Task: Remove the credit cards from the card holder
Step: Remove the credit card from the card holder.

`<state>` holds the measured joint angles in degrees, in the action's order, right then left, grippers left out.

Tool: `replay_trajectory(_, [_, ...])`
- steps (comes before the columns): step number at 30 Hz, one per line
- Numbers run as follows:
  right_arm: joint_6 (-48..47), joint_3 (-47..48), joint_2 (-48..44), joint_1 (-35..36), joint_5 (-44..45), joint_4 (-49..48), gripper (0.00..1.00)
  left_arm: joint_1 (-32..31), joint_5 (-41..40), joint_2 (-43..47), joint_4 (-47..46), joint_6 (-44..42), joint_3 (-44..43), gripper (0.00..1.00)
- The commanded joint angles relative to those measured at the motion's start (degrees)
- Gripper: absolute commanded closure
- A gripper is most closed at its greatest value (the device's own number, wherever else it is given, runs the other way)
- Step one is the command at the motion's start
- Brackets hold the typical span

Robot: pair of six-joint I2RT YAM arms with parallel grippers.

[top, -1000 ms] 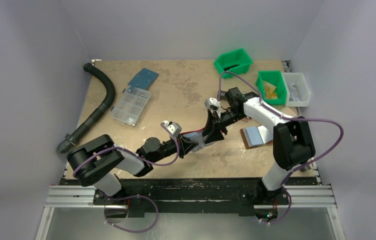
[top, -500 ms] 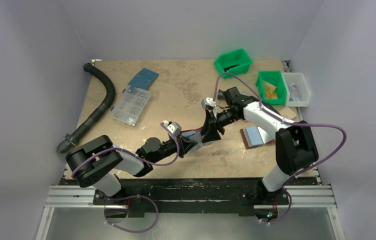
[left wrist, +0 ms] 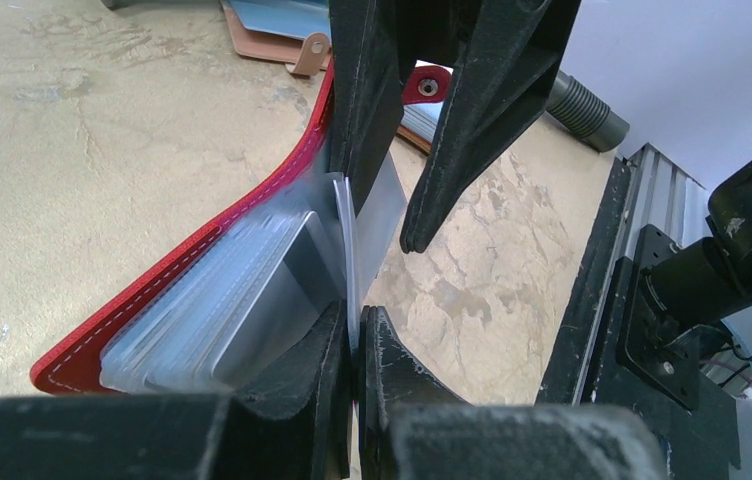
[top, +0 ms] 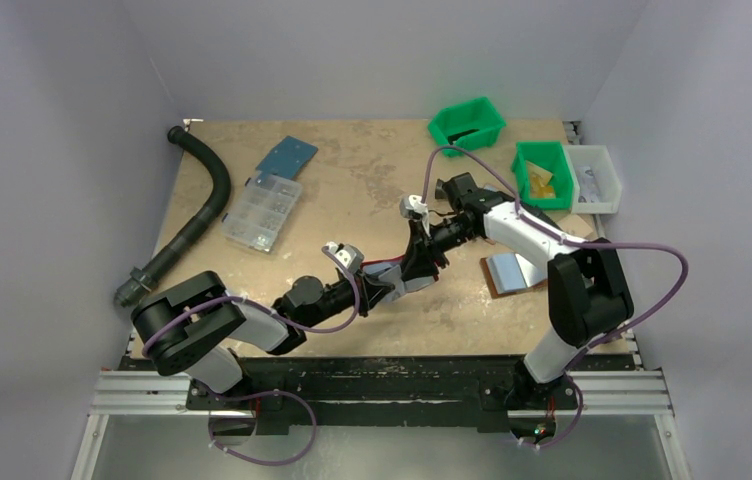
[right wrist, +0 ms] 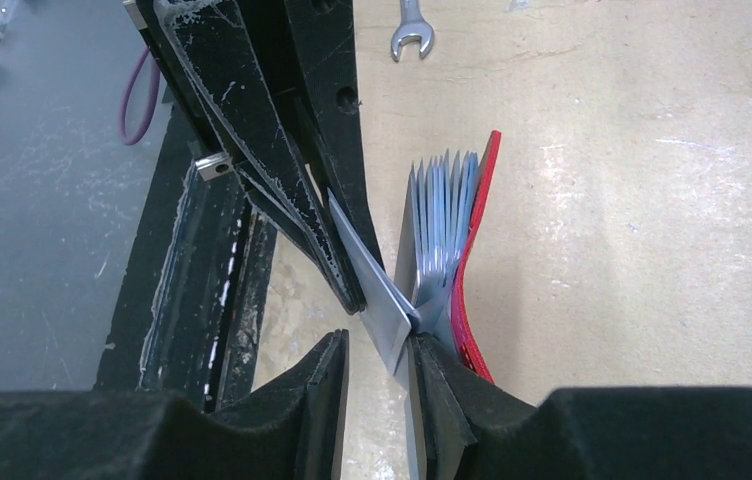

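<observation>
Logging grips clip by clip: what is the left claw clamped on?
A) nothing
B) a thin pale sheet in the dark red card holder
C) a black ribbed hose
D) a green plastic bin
B: the left claw is shut on a thin pale sheet of the dark red card holder.

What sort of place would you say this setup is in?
Probably a robotics lab test cell: aluminium rail frame, plain white enclosure walls, green parts bins.

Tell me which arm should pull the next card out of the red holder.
Right, probably. The right gripper has its open fingers on either side of the pale card, so it need only close and pull. The left gripper is shut on the card holder, steadying it.
</observation>
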<state>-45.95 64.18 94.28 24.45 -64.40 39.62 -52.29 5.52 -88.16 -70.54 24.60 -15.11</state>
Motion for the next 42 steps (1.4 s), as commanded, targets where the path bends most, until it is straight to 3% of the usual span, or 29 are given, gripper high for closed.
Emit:
replay_trajectory(1, [0.93, 1.79, 1.15, 2.57, -5.07, 1.38, 0.65, -0.53, -2.59, 1.91, -11.37, 0.85, -2.46, 1.00])
replay_trajectory(15, [2.15, 2.02, 1.48, 2.55, -5.90, 0.93, 0.65, -1.06, -10.21, -0.90, -11.19, 3.60, -3.14, 1.00])
replay_trajectory(23, [12.82, -0.16, 0.43, 2.60, -1.09, -8.32, 0.69, -1.55, -11.03, -1.40, -10.55, 3.41, -4.10, 1.00])
replay_trajectory(26, [17.53, -1.64, -0.18, 2.62, 2.26, -13.08, 0.62, -1.89, -10.26, -1.43, -11.93, 2.56, -3.91, 1.00])
replay_trajectory(33, [17.84, -1.52, 0.70, 2.59, 2.47, -12.99, 0.52, -2.20, -8.82, -0.96, -15.44, 1.30, -2.93, 1.00])
replay_trajectory(42, [17.83, -1.52, 0.73, 2.62, 2.55, -13.07, 0.52, -2.34, -7.11, -0.96, -17.70, 0.71, -3.23, 1.00])
